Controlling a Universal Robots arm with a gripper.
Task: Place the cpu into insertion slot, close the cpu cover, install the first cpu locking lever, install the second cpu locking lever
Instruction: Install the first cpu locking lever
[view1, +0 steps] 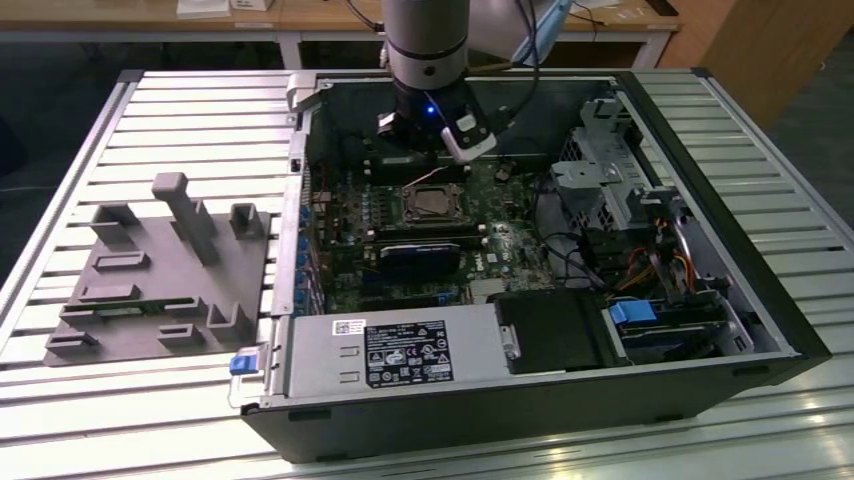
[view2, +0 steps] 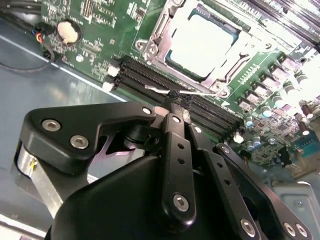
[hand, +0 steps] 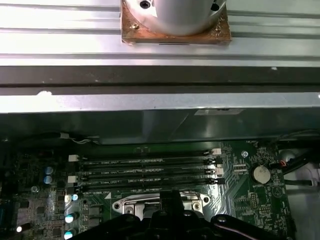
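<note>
While my end effector (view2: 175, 100) hangs low inside the open computer case (view1: 747, 290), its fingers are pressed together, with the tips right at a thin wire locking lever (view2: 200, 93). I cannot tell whether the wire is truly nipped between them or only touched.

That is my first worry. The lever looks thin and springy, so I judge it could slip off the narrow tips and flick back. If it misses its hook, the clamp would be left loose.

The black memory slots (view2: 150, 80) lie just under the tips. A skid there could scrape them or their white latches.

Just beyond them the cpu (view2: 200, 40) sits in the insertion slot (view1: 406, 203), with the cpu cover (view2: 159, 35) folded down around it as a silvery frame. I cannot see whether the chip lies fully flat. Forcing a lever over a tilted chip could damage the socket, I think. Small capacitors (view2: 280, 85) stand near enough to be knocked.

As for writing, the slots carry a line of white print in the first wrist view, too fine for me to make out. Farther off, the power supply label (view1: 407, 355) shows blocks of text and marks that I cannot read. The slatted bench (view1: 174, 110) and the grey fixture (view1: 160, 270) bear no writing I can see.
</note>
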